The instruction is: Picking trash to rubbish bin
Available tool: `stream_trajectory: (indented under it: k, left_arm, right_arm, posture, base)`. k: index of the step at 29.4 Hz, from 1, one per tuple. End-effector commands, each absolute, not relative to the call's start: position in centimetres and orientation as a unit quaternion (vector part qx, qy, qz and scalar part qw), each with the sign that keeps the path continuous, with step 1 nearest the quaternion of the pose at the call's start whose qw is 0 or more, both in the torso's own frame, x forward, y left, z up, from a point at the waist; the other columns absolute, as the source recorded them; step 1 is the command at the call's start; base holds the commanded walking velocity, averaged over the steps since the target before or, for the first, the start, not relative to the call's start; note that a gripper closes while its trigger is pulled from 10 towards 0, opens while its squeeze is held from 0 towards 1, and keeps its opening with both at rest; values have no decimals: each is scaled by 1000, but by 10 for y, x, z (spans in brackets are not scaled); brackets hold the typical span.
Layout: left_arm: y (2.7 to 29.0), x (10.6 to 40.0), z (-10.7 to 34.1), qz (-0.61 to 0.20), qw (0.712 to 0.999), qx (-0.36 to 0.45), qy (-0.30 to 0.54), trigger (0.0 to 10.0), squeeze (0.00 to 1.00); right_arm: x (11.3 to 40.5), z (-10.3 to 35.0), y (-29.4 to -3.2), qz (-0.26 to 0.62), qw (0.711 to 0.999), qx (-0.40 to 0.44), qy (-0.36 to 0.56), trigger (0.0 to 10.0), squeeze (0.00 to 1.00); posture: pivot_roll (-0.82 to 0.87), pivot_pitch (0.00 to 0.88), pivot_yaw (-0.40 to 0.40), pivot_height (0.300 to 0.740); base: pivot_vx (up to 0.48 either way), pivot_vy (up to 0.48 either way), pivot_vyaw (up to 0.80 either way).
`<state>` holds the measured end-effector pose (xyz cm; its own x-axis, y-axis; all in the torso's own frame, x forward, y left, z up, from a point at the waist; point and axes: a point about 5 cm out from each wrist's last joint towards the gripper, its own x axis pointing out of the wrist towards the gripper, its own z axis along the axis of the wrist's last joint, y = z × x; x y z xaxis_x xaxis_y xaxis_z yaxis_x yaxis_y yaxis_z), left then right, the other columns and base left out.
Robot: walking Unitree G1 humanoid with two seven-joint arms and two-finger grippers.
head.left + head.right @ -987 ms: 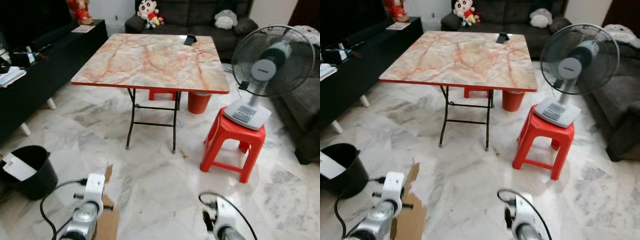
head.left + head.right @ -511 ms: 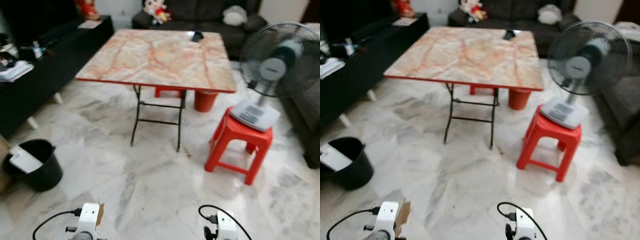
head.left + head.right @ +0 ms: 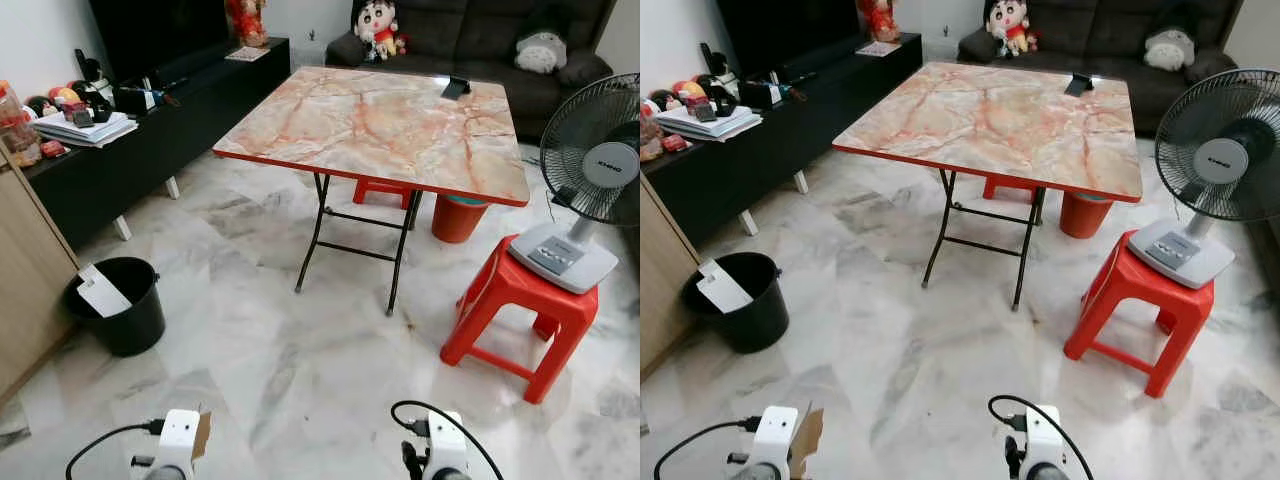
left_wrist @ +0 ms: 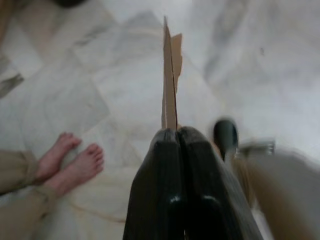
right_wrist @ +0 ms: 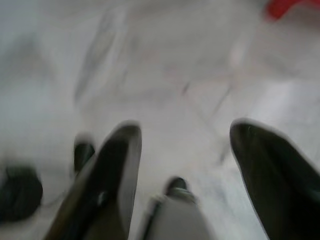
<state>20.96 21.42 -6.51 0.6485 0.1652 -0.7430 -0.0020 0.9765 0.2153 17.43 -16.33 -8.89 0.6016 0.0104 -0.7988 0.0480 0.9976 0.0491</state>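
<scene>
Down low over the marble floor (image 3: 300, 380), the left gripper (image 4: 177, 137) has its fingers pinched tight on a torn cardboard scrap (image 4: 170, 80). It's held edge-on, long axis running straight out past the fingertips. The right gripper (image 5: 185, 150) hangs with fingers spread wide, nothing between them. Black bin (image 3: 120, 305) sits well off to the robot's left, white paper (image 3: 100, 292) poking out of it.

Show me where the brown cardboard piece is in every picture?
Left eye view: cardboard piece at the bottom, beside the left wrist.
Right eye view: bottom left corner.
Left wrist view: upright, pinched in the left gripper.
Right wrist view: not in it.
Shared landmark: marble floor.
</scene>
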Motion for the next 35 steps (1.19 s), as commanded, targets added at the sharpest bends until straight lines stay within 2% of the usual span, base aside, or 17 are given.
stream_trajectory:
  k: [1,9,12,17,23,27,35]
  left_arm:
    - [216,195,-73,47,891,100,441,10000,0]
    - [213,193,-75,43,889,102,445,10000,0]
    - [212,193,-75,44,888,103,445,10000,0]
    - [212,194,-75,56,888,101,444,10000,0]
    - [212,192,-76,59,887,99,447,10000,0]
    - [214,192,-76,63,887,98,447,10000,0]
    - [219,190,-75,72,886,100,448,10000,0]
  right_arm:
    - [179,-87,-164,-8,898,30,439,10000,0]
    - [175,-88,-168,-12,895,28,444,10000,0]
    - [178,-87,-169,-18,897,34,440,10000,0]
    - [184,-84,-170,-9,901,26,433,10000,0]
    - [186,-82,-171,-4,904,16,427,10000,0]
    - [187,-82,-172,-5,905,10,425,10000,0]
    - [186,-82,-170,-14,904,26,426,10000,0]
  posture:
    - [-37,0,5,740]
    - [-38,0,0,740]
    - [-35,0,-10,740]
    - [-53,0,-37,740]
    - [-56,0,-35,740]
    - [-53,4,-34,740]
    - [-44,14,-27,740]
  base:
    - [0,0,663]
    - [0,0,636]
    - [0,0,0]
    - [282,0,0]
    - [352,0,0]
    - [373,0,758]
    - [400,0,0]
